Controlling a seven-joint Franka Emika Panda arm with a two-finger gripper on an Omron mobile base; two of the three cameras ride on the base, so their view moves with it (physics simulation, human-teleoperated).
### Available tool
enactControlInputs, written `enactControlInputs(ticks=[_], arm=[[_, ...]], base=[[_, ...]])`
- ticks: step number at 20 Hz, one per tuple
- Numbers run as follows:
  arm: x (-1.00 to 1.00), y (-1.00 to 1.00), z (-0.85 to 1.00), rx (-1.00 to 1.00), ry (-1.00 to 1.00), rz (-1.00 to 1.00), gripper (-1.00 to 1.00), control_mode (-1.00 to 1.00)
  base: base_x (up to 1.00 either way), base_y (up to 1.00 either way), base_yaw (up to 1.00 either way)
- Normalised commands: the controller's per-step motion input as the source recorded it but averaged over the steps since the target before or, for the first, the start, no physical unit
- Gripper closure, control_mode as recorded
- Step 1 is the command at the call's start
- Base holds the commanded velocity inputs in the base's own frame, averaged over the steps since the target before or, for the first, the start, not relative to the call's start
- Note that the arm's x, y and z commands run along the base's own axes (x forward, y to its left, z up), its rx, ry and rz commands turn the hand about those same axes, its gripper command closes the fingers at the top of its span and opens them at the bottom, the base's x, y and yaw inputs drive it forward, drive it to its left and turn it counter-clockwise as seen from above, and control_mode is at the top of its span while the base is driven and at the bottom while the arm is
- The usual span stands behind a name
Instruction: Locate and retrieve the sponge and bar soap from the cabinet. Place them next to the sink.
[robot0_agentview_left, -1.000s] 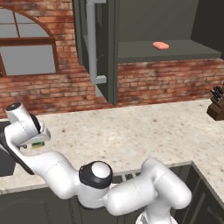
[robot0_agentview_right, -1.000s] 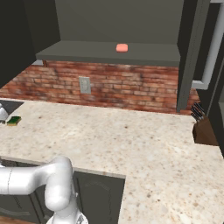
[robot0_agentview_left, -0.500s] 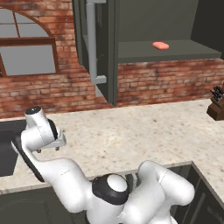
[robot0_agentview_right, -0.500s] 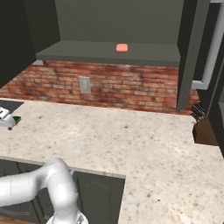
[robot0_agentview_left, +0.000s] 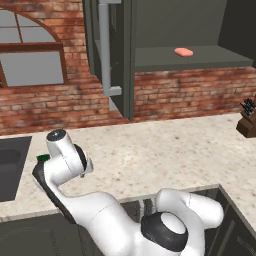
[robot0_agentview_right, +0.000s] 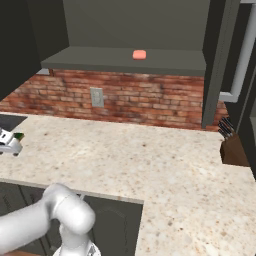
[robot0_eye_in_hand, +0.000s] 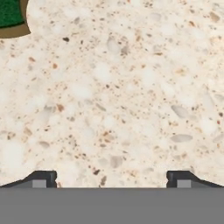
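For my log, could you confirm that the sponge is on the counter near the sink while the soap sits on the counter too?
Not quite: the soap is up on the shelf of the cabinet, as the left base view shows. The sponge is indeed on the counter, near the sink.

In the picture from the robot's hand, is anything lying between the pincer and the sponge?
Nothing: in the hand view, only bare speckled countertop shows between the open pincer and the sponge.
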Motion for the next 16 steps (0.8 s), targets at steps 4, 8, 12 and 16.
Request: enactControlInputs(ticks=[4, 8, 12, 16], arm=[[-0.34, -0.76, 0.18, 0.00, -0.01, 0.13, -1.00, -1.00], [-0.33, -0.77, 0.13, -0.01, -0.14, 0.18, -1.00, -1.00], [-0.27, -0.64, 0.25, 0.00, -0.23, 0.09, -1.00, -1.00], [-0.43, -0.78, 0.26, 0.05, -0.23, 0.06, -1.00, -1.00]], base=[[0.00, 0.00, 0.00], [0.00, 0.00, 0.00], [0.00, 0.00, 0.00], [0.00, 0.00, 0.00]])
